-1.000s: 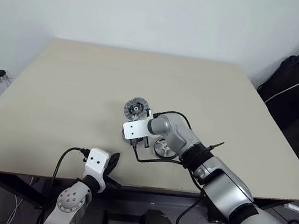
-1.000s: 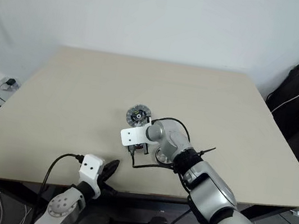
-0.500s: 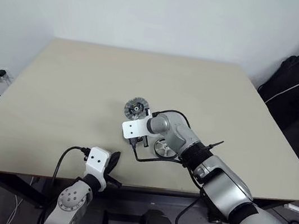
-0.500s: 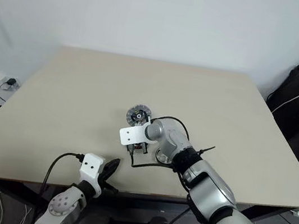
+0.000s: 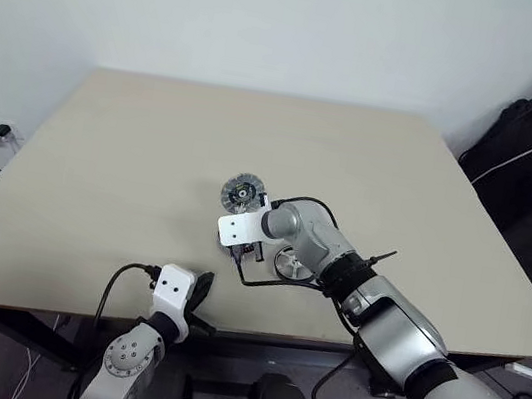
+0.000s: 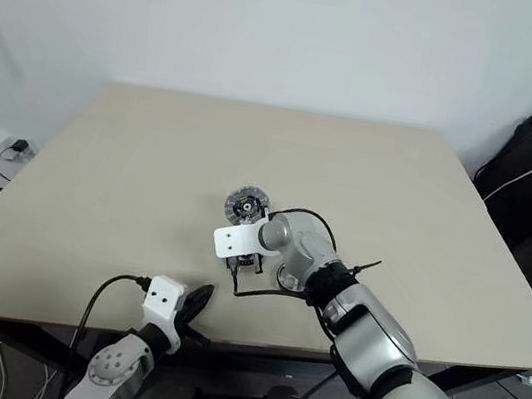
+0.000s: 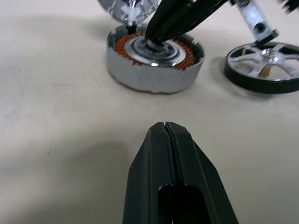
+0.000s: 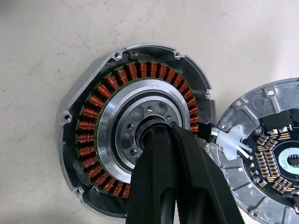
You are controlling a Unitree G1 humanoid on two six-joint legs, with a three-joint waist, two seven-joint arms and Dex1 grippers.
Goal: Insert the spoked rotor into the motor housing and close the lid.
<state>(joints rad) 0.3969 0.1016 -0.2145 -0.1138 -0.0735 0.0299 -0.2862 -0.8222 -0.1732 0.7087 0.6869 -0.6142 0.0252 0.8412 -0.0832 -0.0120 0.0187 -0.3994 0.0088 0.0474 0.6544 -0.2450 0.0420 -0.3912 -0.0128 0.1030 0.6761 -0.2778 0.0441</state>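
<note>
Meanwhile, the right tool (image 8: 175,135), fingers together, dips into the motor housing (image 8: 93,121) on the bench (image 5: 134,138); lid (image 8: 275,163) beside it, spoked rotor (image 7: 266,65) nearby; left tool (image 7: 164,127) pressed together.

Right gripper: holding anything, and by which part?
Cannot be told: the right gripper, shut, has its tips in the housing's centre, with no held part visible. The rotor lies free beside the housing.

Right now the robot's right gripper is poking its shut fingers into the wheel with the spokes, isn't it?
Not the spoked rotor. The right gripper has its shut fingers in the centre of the motor housing, the cup ringed with copper windings. The right wrist view shows this; in the left wrist view the rotor lies beside it on the table.
</note>
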